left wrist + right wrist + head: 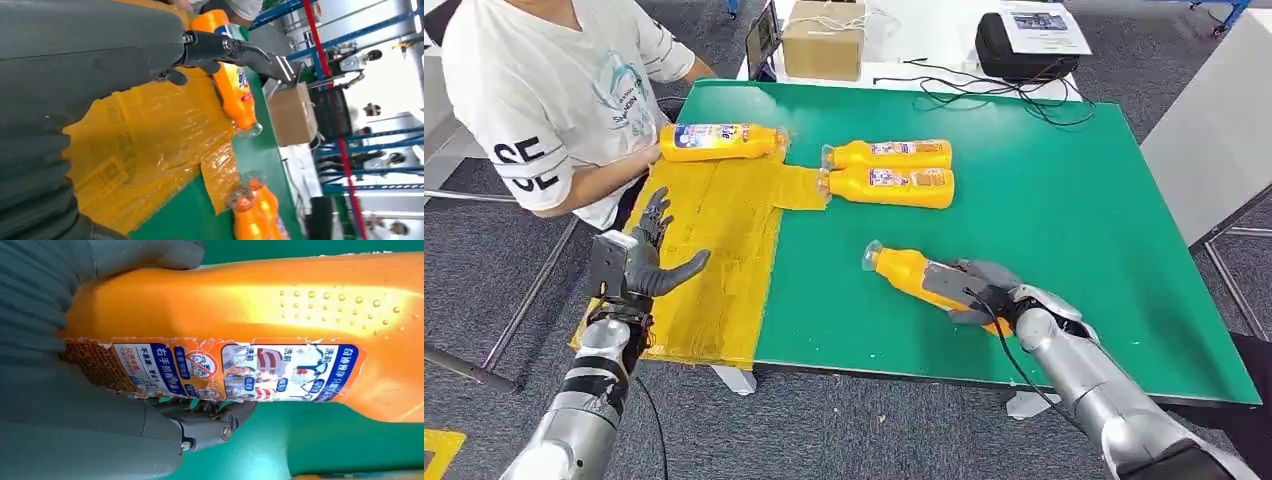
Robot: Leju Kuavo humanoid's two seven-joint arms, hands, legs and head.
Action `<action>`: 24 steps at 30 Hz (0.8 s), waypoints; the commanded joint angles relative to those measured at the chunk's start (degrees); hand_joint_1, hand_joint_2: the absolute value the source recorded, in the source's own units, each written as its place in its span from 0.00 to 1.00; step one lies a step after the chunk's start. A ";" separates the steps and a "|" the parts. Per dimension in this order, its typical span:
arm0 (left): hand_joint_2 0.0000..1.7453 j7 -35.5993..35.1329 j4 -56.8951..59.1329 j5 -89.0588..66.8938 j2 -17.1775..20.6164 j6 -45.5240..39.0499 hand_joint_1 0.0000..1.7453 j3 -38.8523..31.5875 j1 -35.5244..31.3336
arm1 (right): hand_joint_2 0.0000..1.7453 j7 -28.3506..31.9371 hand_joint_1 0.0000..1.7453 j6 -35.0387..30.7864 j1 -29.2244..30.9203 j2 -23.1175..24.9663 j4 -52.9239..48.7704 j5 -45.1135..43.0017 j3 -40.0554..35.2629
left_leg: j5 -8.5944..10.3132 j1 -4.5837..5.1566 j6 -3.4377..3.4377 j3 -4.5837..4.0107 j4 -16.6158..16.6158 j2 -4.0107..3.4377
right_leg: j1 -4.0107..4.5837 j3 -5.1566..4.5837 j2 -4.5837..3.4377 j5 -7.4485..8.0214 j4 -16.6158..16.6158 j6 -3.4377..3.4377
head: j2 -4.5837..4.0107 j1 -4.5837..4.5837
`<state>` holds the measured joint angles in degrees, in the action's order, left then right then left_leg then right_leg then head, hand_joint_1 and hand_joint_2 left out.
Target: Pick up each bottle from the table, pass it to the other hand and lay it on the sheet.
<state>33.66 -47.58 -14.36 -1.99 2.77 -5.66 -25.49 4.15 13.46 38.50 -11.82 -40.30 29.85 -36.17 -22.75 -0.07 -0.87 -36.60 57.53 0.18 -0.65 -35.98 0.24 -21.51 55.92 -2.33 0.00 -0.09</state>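
Note:
An orange bottle (904, 272) is held just above the green table (1064, 220) at the front, clear cap pointing left. My right hand (969, 290) wraps around its body; up close the thumb and fingers (205, 427) clasp the labelled bottle (280, 320). My left hand (646, 262) hovers with fingers spread over the yellow sheet (714, 260), holding nothing. On the sheet's far edge lies one bottle (719, 141), also in the left wrist view as a bottle (232, 90). Two more bottles (892, 172) lie side by side mid-table, caps at the sheet's corner.
A seated person in a white shirt (554, 90) is at the table's left, a hand near the bottle on the sheet. Behind the table stand a cardboard box (824, 38), a black case (1024, 45) and cables (994, 90). A white table (1214, 130) stands right.

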 commanded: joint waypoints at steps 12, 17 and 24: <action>1.00 -5.68 2.35 0.60 -3.28 -1.45 0.00 6.50 -2.72 | 1.00 1.89 1.00 -18.12 -1.95 14.91 1.87 -4.16 9.09 | -0.16 -0.04 0.04 0.24 0.04 -0.02 | 0.04 0.23 -0.01 -0.19 0.06 0.07 | 0.00 0.00; 1.00 -7.95 3.88 2.06 -6.66 0.70 0.00 9.65 -3.68 | 1.00 3.62 1.00 -24.22 -3.24 21.38 -5.07 -2.98 11.09 | -0.18 -0.01 0.09 0.14 0.08 -0.13 | 0.01 0.10 -0.13 -0.18 0.14 0.11 | 0.00 0.00; 1.00 -8.38 4.08 3.93 -7.59 2.64 0.00 10.05 -3.93 | 1.00 4.65 1.00 -25.00 -3.05 22.20 -6.06 -2.78 11.04 | -0.10 -0.02 0.05 0.11 0.02 0.00 | 0.03 0.07 0.01 -0.14 0.06 0.07 | 0.00 0.00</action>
<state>25.83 -47.32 -10.88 -8.81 4.96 2.54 -26.36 8.44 -11.39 34.14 8.46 -44.94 26.95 -27.10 -22.75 -0.08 -0.86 -36.67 57.53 0.16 -0.64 -36.09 0.23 -21.54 55.95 -2.32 0.00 -0.09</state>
